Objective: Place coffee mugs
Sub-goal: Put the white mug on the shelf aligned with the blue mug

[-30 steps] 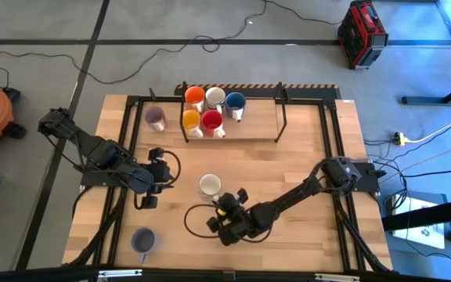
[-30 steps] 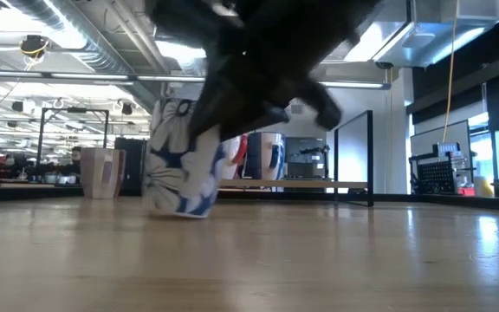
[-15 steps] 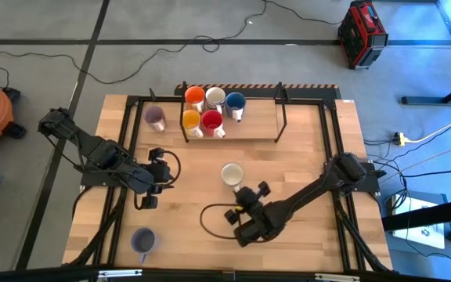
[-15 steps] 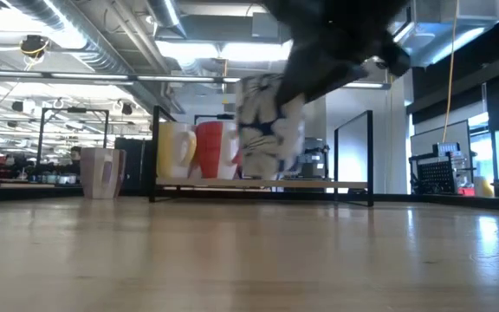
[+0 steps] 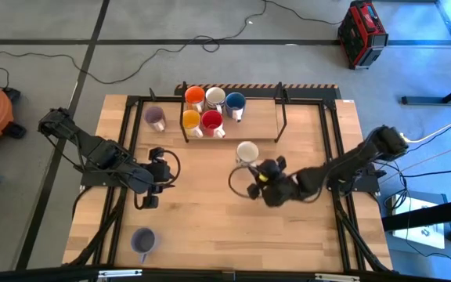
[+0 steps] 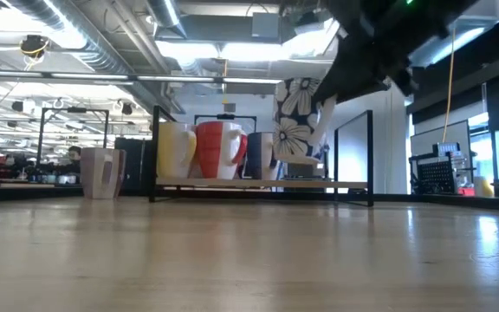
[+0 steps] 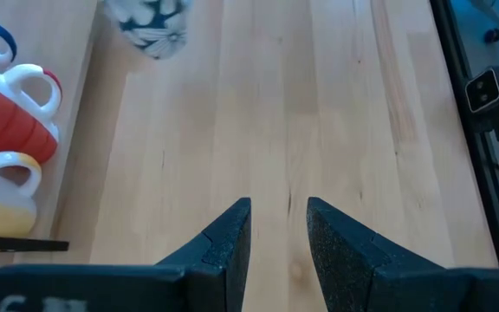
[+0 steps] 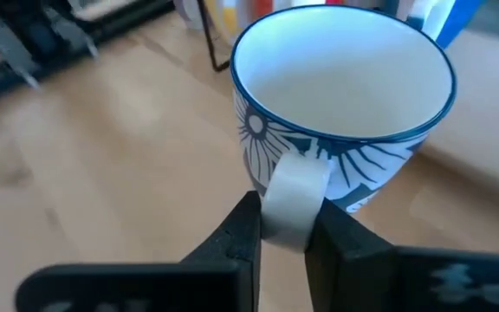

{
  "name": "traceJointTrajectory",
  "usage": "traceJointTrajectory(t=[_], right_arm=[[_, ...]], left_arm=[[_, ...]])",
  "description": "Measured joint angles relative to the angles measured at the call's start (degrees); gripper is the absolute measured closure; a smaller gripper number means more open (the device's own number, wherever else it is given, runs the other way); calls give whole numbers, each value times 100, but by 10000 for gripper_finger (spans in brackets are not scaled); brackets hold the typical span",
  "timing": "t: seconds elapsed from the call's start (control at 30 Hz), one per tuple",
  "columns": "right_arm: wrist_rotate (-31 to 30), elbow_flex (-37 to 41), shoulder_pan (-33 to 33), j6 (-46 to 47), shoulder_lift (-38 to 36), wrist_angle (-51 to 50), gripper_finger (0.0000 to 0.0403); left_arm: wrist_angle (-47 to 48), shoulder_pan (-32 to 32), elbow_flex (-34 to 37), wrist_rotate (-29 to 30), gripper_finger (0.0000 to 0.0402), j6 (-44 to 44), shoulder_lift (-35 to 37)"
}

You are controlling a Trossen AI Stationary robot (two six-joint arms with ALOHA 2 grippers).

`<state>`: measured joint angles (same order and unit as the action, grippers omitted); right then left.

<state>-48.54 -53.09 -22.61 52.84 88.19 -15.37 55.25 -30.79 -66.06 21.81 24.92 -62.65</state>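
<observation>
Over the last second the right gripper (image 5: 258,174) has carried the flowered white mug (image 5: 247,152) from the near middle of the table (image 5: 304,227) up and across toward the rack (image 5: 257,125), and the low view shows it now clear of the wood where before it hung just above it; the left arm has not stirred.

Nearest the front edge, one pale purple mug (image 5: 142,240) stands alone at the left corner; a little further in, the left gripper (image 5: 153,188) waits over bare boards with its fingers (image 7: 223,247) parted and nothing between them; at mid-table the right gripper's fingers (image 8: 241,230) are pinched on the mug's handle (image 8: 291,201), the cup hanging open-mouthed just short of the rack; on the rack five mugs already stand, one orange, one yellow, one white, one red (image 5: 212,120), one blue; the other pale purple mug (image 5: 155,117) sits beside the rack's left end.

The mug looks like glazed ceramic: stiff, slick, fairly heavy for its size, liable to chip on a hard landing; held by the handle alone it can swing, so a slow, level set-down seems wise.
</observation>
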Motion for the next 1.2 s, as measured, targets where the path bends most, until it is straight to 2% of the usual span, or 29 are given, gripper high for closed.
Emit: traceJointTrajectory(t=[0.2,0.27,0.4,0.57,1.2], right_arm=[[986,40,1008,-1486,-104,230,364],[1284,40,1311,-1809,-104,334,364],[1503,40,1731,-2391,-104,582,364],[2164,38,2215,-2930,-65,942,364],[2795,36,3010,-3695,16,1285,364]], left_arm=[[-170,1,0,21,292,-2,0],[-239,2,0,25,292,0,0],[-251,2,0,55,292,1,0],[-249,1,0,169,292,45,0],[-425,1,0,285,292,44,2]])
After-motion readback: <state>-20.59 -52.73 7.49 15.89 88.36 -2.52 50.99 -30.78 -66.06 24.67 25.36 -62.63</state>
